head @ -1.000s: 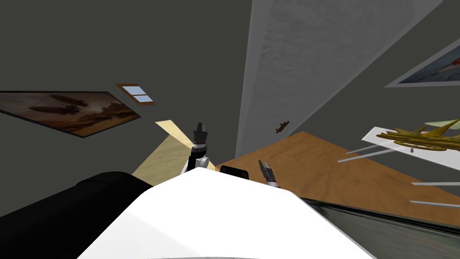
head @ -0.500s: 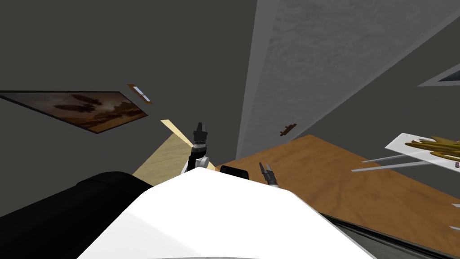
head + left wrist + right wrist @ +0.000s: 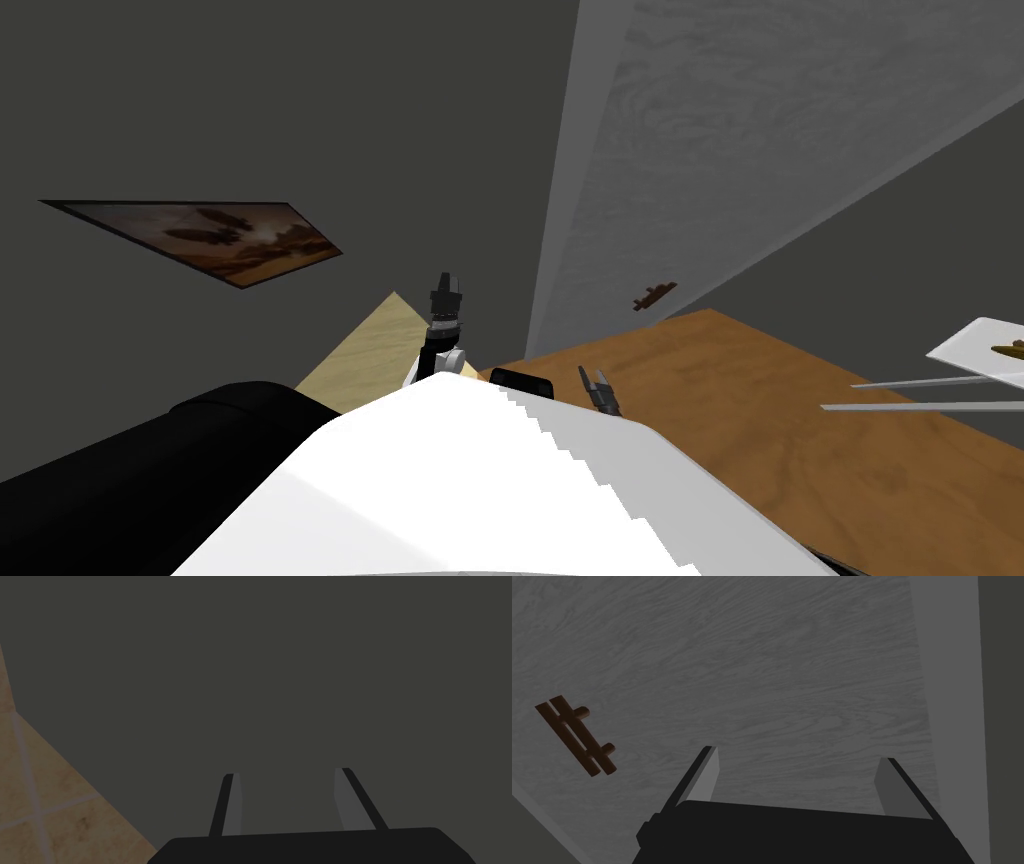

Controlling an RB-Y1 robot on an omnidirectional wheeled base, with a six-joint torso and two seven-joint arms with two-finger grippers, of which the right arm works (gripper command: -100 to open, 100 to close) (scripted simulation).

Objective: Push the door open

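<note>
Grey wood-grain door, at upper right of the head view, is seen larger than before: the base is brought nearer. The right tool and left tool are held apart, with the push not yet begun.

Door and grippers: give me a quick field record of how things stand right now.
door: grey wood-grain panel in a pale frame
handle: dark brown, on the panel, off to one side of the right gripper, not gripped
right gripper: open, aimed at bare panel between handle and frame
left gripper: open, facing a dark grey wall
contact with door: none yet
</note>
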